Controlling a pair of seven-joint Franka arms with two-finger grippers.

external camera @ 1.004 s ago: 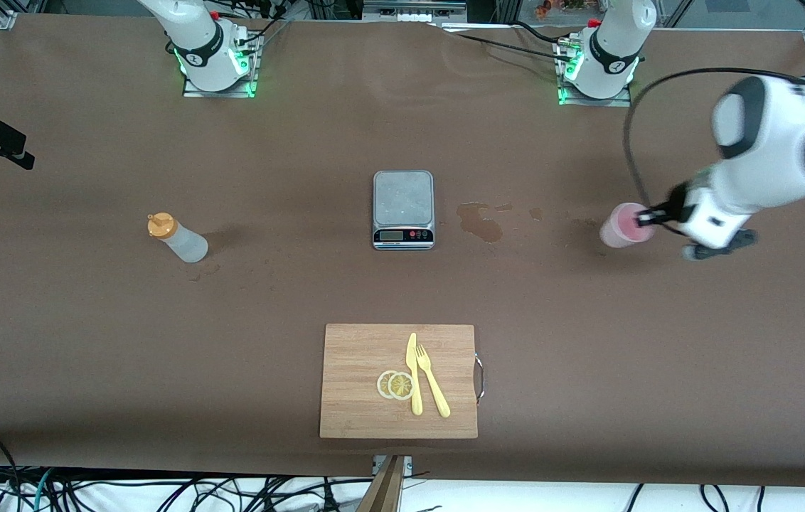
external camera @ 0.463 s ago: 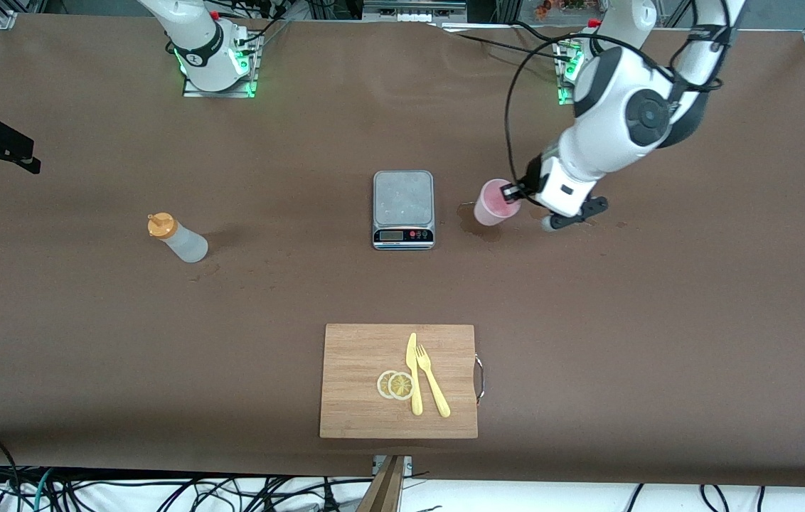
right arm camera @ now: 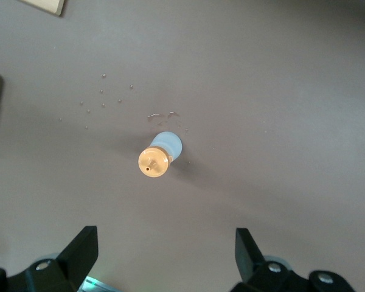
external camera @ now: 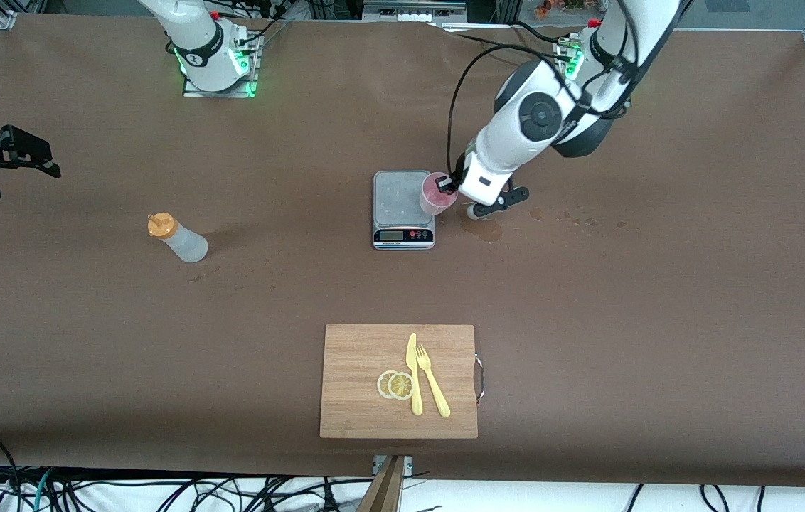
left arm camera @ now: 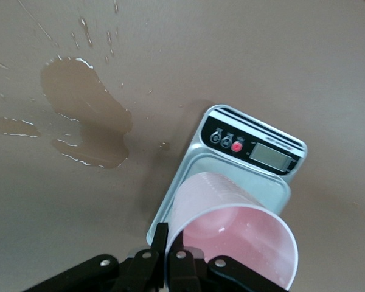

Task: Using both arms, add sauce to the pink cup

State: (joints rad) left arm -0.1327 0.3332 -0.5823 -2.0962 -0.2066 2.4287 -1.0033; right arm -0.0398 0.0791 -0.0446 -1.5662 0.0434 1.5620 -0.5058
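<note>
Front view: left gripper [external camera: 451, 186], fingers largely hidden by its own wrist, pinches the rim of the small light-pink plastic cup [external camera: 435, 193] over the grey kitchen scale [external camera: 402, 209]; the translucent whitish squeeze bottle with orange cap [external camera: 177, 237] stands well apart toward the right arm's end, where the right gripper [external camera: 15, 155] is cut off at the frame edge. Left wrist view: jaws clamped on the cup's rim [left arm camera: 231, 243], cup partly cropped, brown spill [left arm camera: 85, 112] beside the scale [left arm camera: 255, 152]. Right wrist view: fingers [right arm camera: 79, 252] spread wide, empty, over the bottle [right arm camera: 159, 156].

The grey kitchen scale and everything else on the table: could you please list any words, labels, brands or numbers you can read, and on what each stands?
None can be read.
Grey kitchen scale: its display window shows no digits; marks by the buttons are too small to read.
Light-pink plastic cup, held by the left gripper: no print.
Translucent squeeze bottle with orange cap: no label visible.
Wooden cutting board: no markings.
</note>
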